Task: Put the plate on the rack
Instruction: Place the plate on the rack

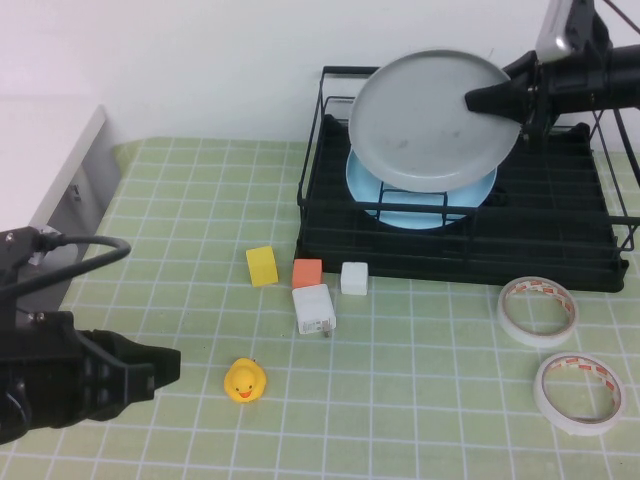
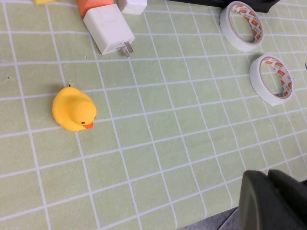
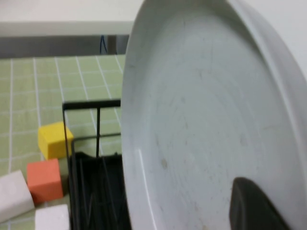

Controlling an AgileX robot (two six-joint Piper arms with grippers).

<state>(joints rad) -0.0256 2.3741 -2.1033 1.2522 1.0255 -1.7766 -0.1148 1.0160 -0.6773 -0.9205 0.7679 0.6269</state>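
The pale grey plate [image 1: 432,118] is tilted nearly upright above the black wire rack [image 1: 560,240]. My right gripper [image 1: 478,100] is shut on its right rim and holds it in the air over the rack's left half. In the right wrist view the plate [image 3: 201,120] fills the right part of the frame, with one dark finger [image 3: 252,206] lying against its face and the rack's frame [image 3: 91,104] below. A light blue plate [image 1: 420,207] lies in the rack under the grey one. My left gripper [image 1: 165,368] is raised at the front left, shut and empty; it also shows in the left wrist view [image 2: 268,179].
On the mat in front of the rack lie a yellow block [image 1: 262,266], an orange block [image 1: 307,273], a white block [image 1: 354,278] and a white charger [image 1: 313,309]. A rubber duck [image 1: 244,381] sits near my left gripper. Two tape rolls [image 1: 537,311] [image 1: 577,392] lie at the right.
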